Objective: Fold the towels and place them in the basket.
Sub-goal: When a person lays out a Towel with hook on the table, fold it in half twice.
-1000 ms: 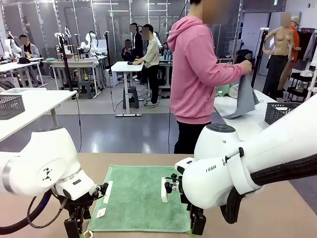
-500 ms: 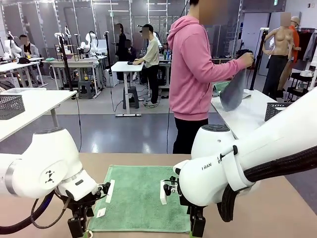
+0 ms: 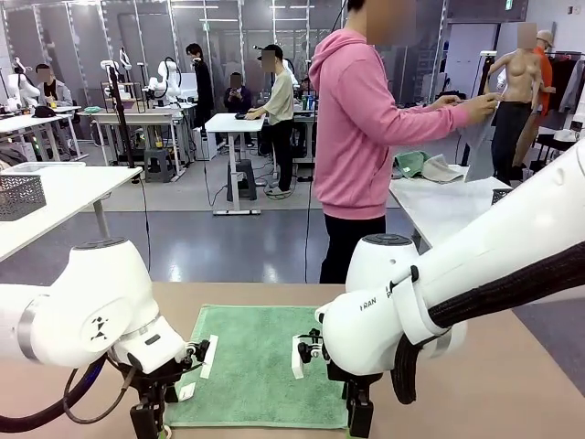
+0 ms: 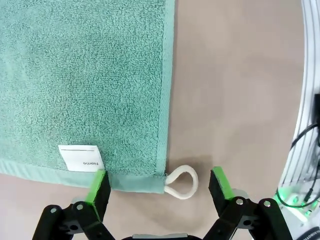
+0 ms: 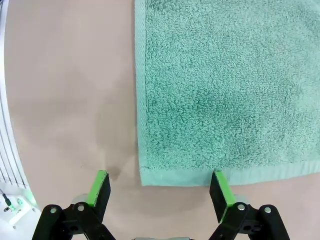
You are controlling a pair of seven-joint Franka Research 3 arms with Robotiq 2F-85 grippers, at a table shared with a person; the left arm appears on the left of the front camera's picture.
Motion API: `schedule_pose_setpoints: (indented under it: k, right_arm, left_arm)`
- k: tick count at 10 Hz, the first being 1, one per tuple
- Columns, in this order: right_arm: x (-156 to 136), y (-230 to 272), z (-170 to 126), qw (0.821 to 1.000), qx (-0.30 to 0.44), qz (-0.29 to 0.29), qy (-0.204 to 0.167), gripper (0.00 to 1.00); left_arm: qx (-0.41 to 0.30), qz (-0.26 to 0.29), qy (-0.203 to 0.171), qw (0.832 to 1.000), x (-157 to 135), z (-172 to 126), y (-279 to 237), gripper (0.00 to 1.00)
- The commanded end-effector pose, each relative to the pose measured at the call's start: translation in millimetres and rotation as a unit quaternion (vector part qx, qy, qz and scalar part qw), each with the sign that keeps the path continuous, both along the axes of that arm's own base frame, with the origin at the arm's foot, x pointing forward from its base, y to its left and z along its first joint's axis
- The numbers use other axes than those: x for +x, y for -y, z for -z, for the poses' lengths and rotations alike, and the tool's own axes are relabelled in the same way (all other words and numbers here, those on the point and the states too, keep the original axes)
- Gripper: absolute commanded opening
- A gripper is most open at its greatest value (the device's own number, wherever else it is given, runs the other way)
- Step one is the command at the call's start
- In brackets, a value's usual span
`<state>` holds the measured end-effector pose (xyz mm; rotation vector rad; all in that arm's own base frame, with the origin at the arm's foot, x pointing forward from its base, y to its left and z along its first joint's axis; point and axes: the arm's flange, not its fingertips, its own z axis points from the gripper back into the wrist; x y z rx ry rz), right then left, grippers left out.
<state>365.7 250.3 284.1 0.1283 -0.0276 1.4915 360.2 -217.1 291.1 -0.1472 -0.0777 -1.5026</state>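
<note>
Tan tabletop point(image 3: 512, 384), busy lab behind, and the green towel point(image 3: 260, 366) lies flat on it. Left gripper point(image 4: 159, 180) and right gripper point(image 5: 161, 182) stand with jaws wide apart, holding nothing, each straddling a near corner. From the front, the white arms reach down to those corners.

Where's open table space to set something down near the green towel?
Bare tabletop runs right of the green towel and in a strip along its far edge. The near corners are crowded: open left gripper at the tagged one, open right gripper at the other.
</note>
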Motion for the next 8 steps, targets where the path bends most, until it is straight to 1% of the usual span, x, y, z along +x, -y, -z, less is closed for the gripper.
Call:
schedule_pose_setpoints:
  k: [1,2,3,4,5,6,8]
  right_arm:
    - [5.4,-0.9,1.9,1.0,-0.003,-0.015,-0.002,1.0]
    - [6.2,-1.1,2.9,1.0,-0.005,-0.014,-0.002,1.0]
    - [6.2,-2.0,3.3,1.0,-0.008,-0.016,-0.001,0.76]
    - [6.1,-2.9,3.0,1.0,-0.01,-0.021,0.003,0.43]
    - [6.2,-2.7,1.9,1.0,-0.014,-0.022,0.003,0.18]
    - [6.7,-2.3,0.9,1.0,-0.018,-0.023,0.003,0.0]
    - [7.8,-2.7,-1.3,1.0,-0.02,-0.021,0.002,0.0]
  left_arm:
    - [0.01,-0.002,0.005,1.0,7.9,1.8,1.8,1.0]
    - [0.012,-0.006,0.002,1.0,8.8,3.7,1.4,0.91]
    - [0.013,-0.006,0.002,1.0,8.9,4.8,1.8,0.73]
    - [0.014,-0.004,0.006,1.0,9.1,4.7,2.2,0.35]
    - [0.013,-0.005,0.006,1.0,9.4,4.1,1.2,0.17]
    - [0.015,-0.004,0.008,1.0,9.7,3.9,0.3,0.0]
    - [0.014,-0.001,0.011,1.0,9.7,3.7,1.3,0.0]
